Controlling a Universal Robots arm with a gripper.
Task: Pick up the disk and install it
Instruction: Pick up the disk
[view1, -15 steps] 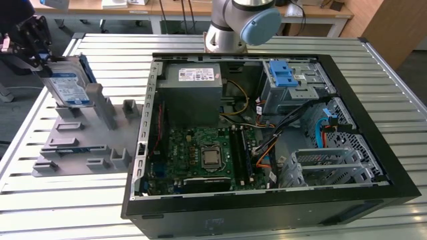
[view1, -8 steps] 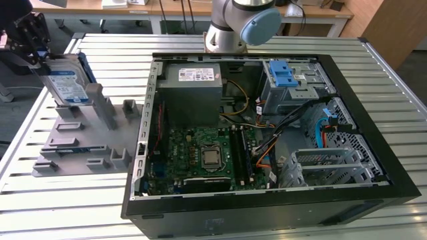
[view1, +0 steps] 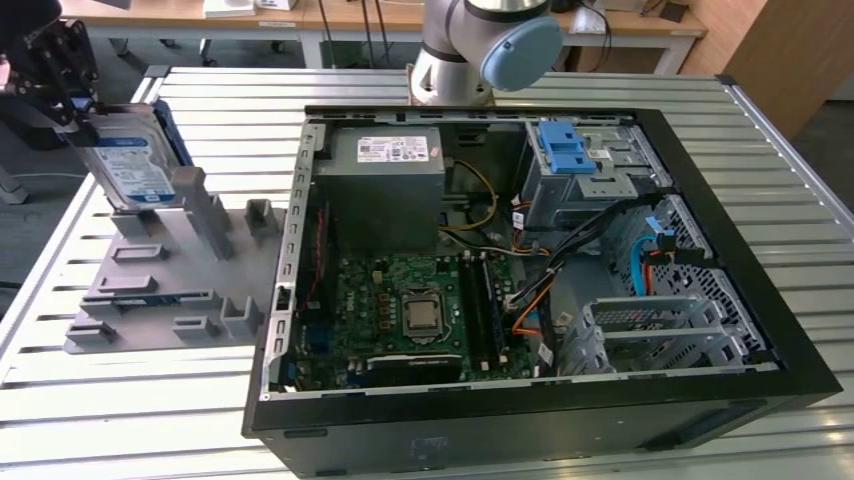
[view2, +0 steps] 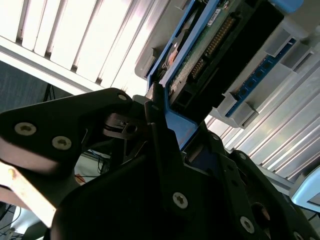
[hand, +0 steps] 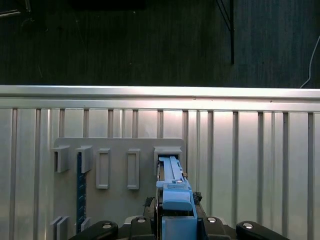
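1. While your gripper (view1: 78, 105) hangs at the exterior view's left, its jaws clamp the disk (view1: 134, 165), upright with its lower end at a slot of the grey holder (view1: 147, 280) on the table (view1: 134, 420).
2. You are in the pick-up step; clearing the slot likely calls for a straight lift.
3. Rightward, the drive cage (view1: 587, 165) sits well apart.

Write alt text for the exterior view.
The end effector, at the exterior view's upper left, grips the disk by its top, upright, with its lower edge at a grey holder rack. To the exterior view's right, an open computer case lies on the slatted metal table, motherboard exposed.
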